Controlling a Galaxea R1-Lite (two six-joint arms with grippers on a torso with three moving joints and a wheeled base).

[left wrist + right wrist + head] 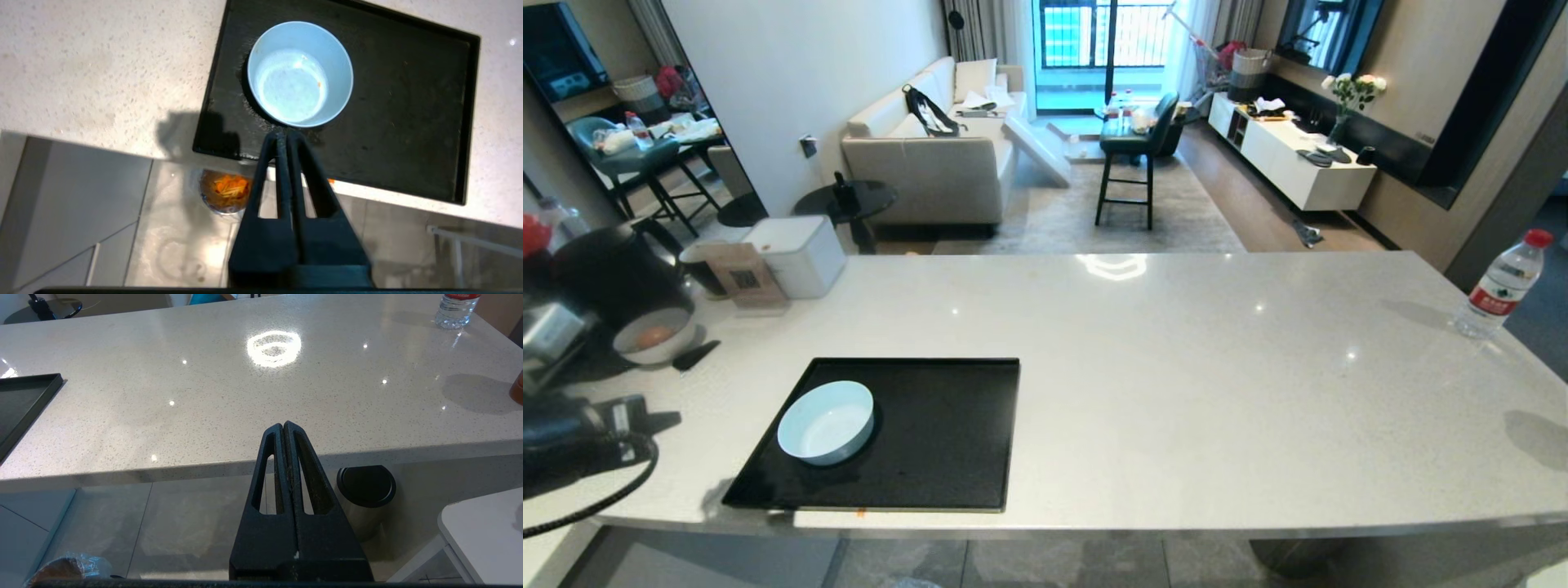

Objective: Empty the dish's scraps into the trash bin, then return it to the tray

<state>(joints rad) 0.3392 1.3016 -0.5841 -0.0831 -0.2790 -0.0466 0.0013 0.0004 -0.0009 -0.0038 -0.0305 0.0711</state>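
The pale blue dish (826, 421) stands upright and empty on the left part of the black tray (947, 441). In the left wrist view the dish (300, 73) rests on the tray (408, 122), apart from my left gripper (284, 134). That gripper is shut on nothing, hovering just short of the dish over the tray's near rim. Below the counter edge sits the trash bin (224, 192), with orange and pale scraps (229, 187) inside it. My right gripper (283, 424) is shut and parked before the counter's front edge.
A small orange bit (330, 180) lies on the counter edge by the tray. A greyish bowl (654, 336) and a white box (796, 255) stand at the back left, a water bottle (1503, 282) at the far right. A steel bin with a black top (365, 494) stands on the floor.
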